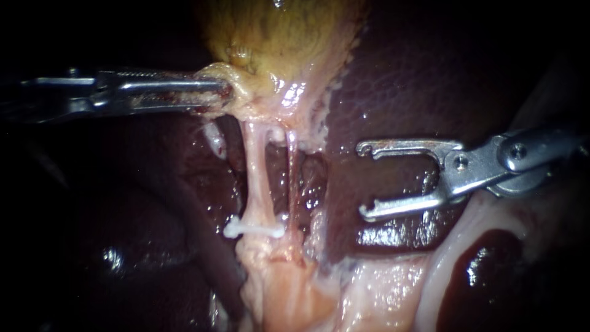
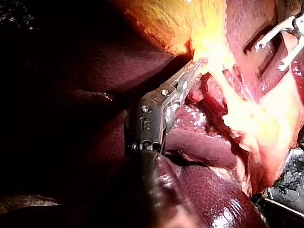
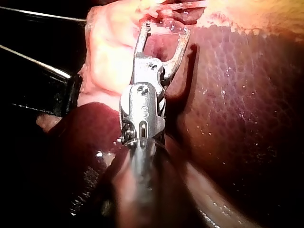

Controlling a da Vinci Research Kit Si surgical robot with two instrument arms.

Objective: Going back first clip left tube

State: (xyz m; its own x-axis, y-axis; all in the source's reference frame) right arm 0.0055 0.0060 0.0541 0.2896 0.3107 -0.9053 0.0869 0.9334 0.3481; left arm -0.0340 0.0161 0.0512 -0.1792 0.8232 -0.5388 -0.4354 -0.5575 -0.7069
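My left instrument [image 1: 222, 92] comes in from the left. Its jaws are clamped on the pale tissue [image 1: 261, 101] at the bottom of the yellow gallbladder [image 1: 276, 37]. Two tubes run down from there. The left tube [image 1: 257, 178] is the thick one, and the right tube [image 1: 292, 166] is thin. A white clip [image 1: 254, 229] sits across the left tube, low down. My right instrument [image 1: 362, 181] comes in from the right. Its jaws are wide apart and hold nothing. They are over the dark liver [image 1: 418, 80], well apart from the clip.
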